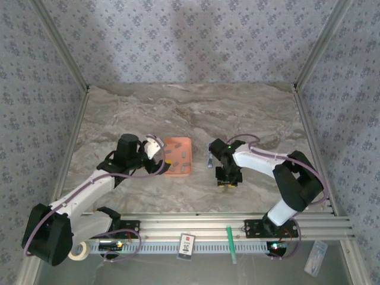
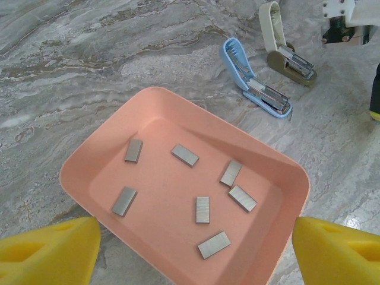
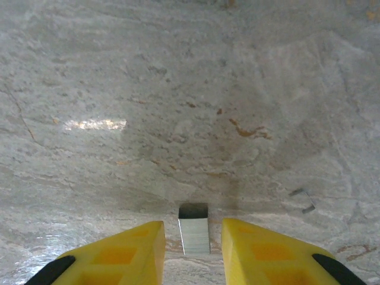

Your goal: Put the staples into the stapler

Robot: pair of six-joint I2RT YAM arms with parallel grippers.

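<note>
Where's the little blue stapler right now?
Left wrist view: the blue stapler lies open on the table past the orange tray's far right corner, beside a beige stapler.

flat plastic tray (image 2: pixel 160 148): salmon-orange, plain
short metal staples (image 2: pixel 185 155): grey, finely ribbed
mini plastic stapler (image 2: pixel 240 65), upper right: light blue, silver rail
second mini stapler (image 2: pixel 284 56): cream, olive base
stone-look table (image 2: pixel 71 53): grey-beige, veined
walls (image 1: pixel 178 41): blue-grey floral repeat
right gripper's fingers (image 3: pixel 267 249): yellow

The little white card (image 1: pixel 187 244) with a red patch, lying by the metal rail (image 1: pixel 178 224) at the near edge of the counter (image 1: pixel 196 113), has dark marks too small to make out.
</note>
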